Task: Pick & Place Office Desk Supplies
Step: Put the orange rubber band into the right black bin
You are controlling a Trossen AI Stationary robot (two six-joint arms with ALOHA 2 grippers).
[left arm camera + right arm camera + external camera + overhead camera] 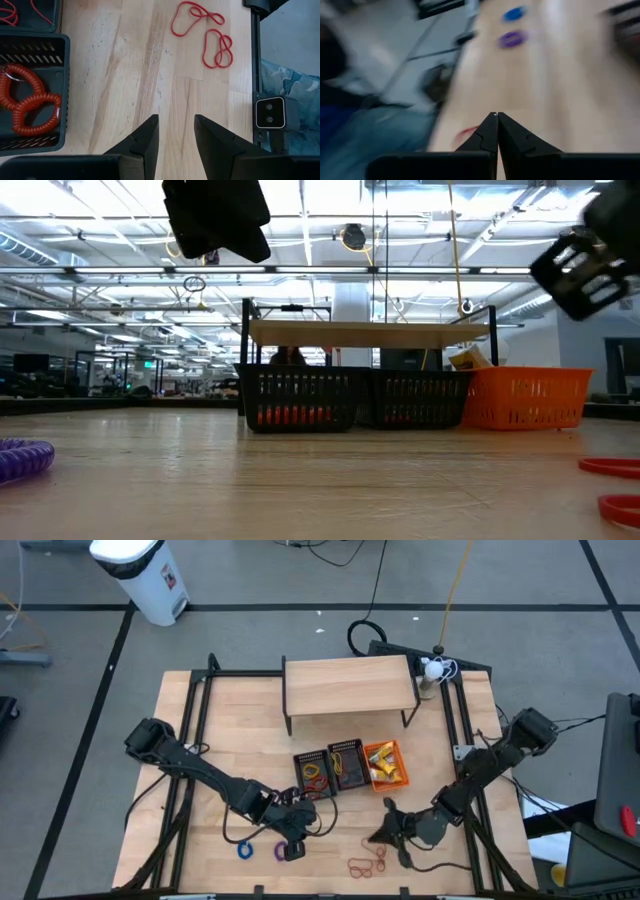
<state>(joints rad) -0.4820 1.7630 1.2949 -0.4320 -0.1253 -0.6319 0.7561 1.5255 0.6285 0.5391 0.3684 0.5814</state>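
Hovering above the front part of the table [200, 720], the left gripper [291, 850] has its jaws partly apart with bare wood showing in the gap and nothing between them. The red elastic loops [202, 32] lie ahead of those jaws in the left wrist view, well apart from the fingertips [150, 131] and close to the table's front edge. Orange coiled rings [27, 105] sit inside a dark basket [62, 90] off to one side of the same jaws.

The right gripper [381, 834] hangs low over the table's front right area, its jaws pressed fully together and holding nothing. A red loop [467, 132] lies on the wood just beside the closed tips, though whether they touch it cannot be told. A purple ring [512, 38] and a blue ring [514, 13] lie far ahead of these jaws, side by side.

From above, the blue and purple rings rest just left of the left gripper, while the red loops lie between the two grippers near the front edge. Behind them three baskets stand in a row: two dark ones and an orange basket [392, 750] holding yellow oblong pieces [380, 772]. A wooden shelf [348, 683] stands behind the baskets.
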